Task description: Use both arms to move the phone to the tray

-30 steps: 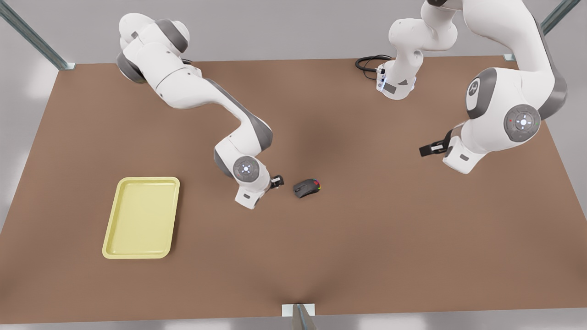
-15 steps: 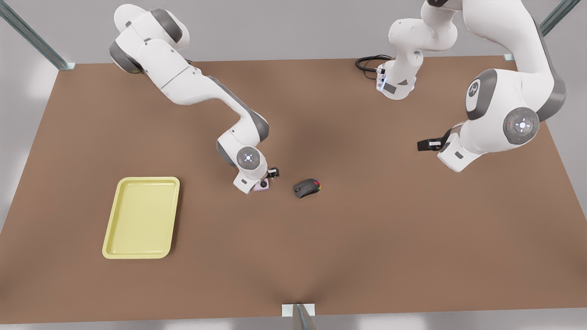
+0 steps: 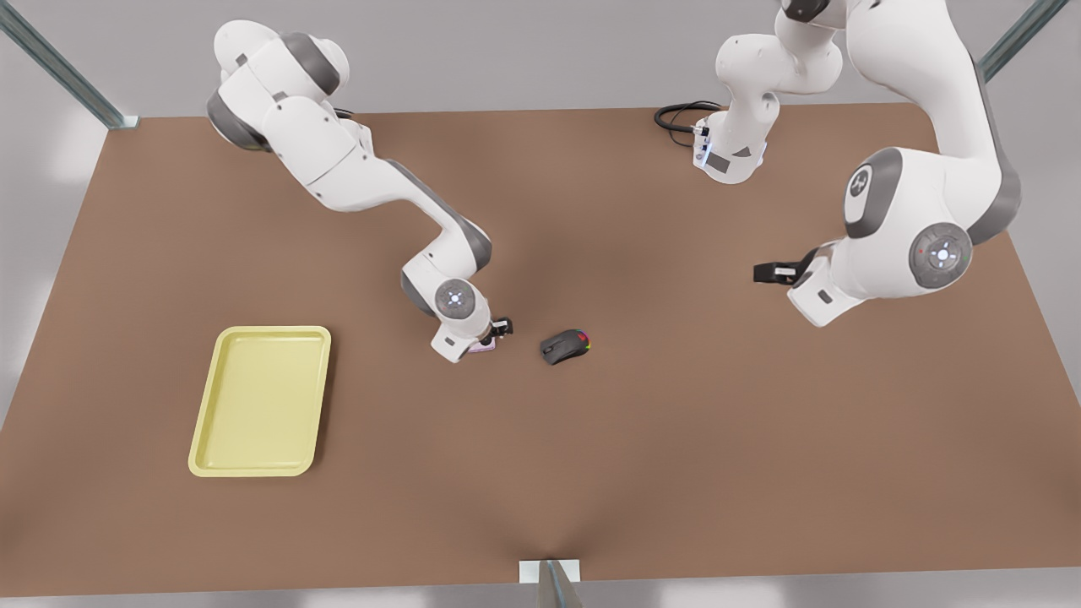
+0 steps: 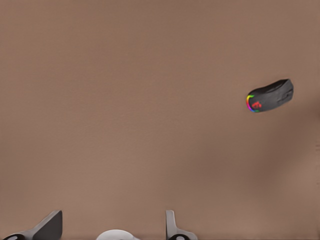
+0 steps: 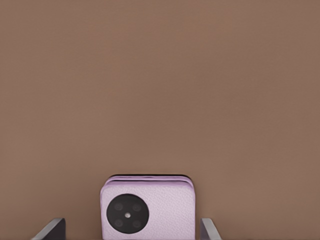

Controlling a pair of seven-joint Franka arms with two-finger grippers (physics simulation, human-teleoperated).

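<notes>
The pale pink phone lies flat on the brown table, its black round camera face up. My right gripper hangs over it, open, one finger on each side with a small gap to the phone. In the front view only a pink sliver of the phone shows under that gripper, near the table's middle. My left gripper hovers open at the front view's right, far from the phone; its fingers hold nothing. The yellow tray lies at the front view's left.
A dark grey computer mouse with coloured lights lies just to the front view's right of the phone; the same mouse is in the left wrist view. A black cable coils at the table's back edge.
The right arm's wrist has drawn back and settled over the phone, which showed more half a second ago. The left gripper has drifted toward the front view's left.
</notes>
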